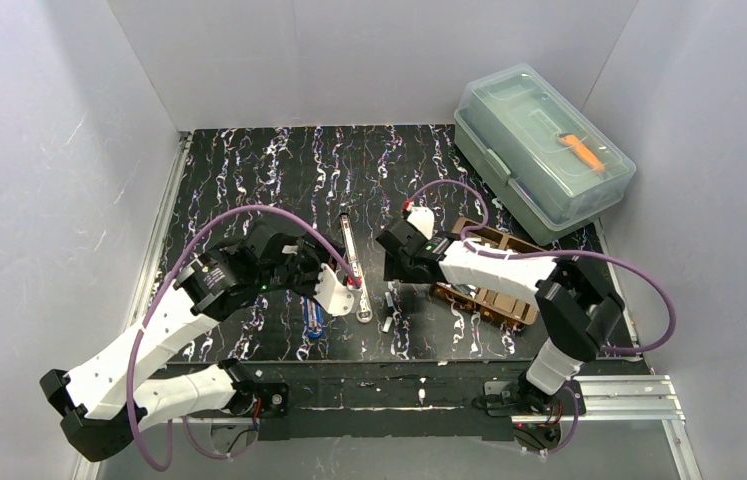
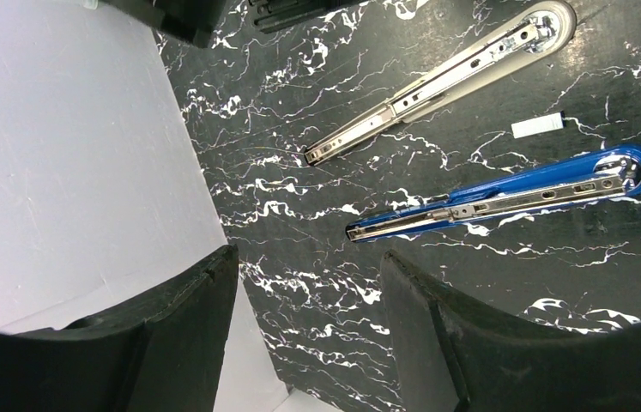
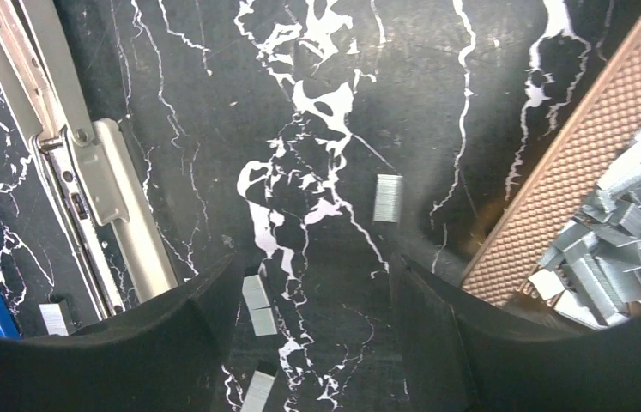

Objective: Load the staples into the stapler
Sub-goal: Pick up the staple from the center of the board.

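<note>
A grey stapler point(image 1: 348, 245) lies opened flat on the black marbled mat, with a blue stapler point(image 1: 314, 320) opened beside it. Both show in the left wrist view, grey point(image 2: 437, 86) and blue point(image 2: 505, 193), with one small staple strip point(image 2: 537, 127) between them. My left gripper point(image 2: 308, 292) is open and empty, hovering near the staplers' ends. My right gripper point(image 3: 312, 300) is open and empty above loose staple strips point(image 3: 257, 305) on the mat. Another strip point(image 3: 388, 197) lies ahead. Many staples point(image 3: 634, 223) fill a brown tray point(image 3: 557, 172) to its right.
A clear lidded plastic box point(image 1: 539, 150) holding an orange item stands at the back right. The brown tray point(image 1: 489, 290) sits under the right arm. Grey walls enclose the mat on three sides.
</note>
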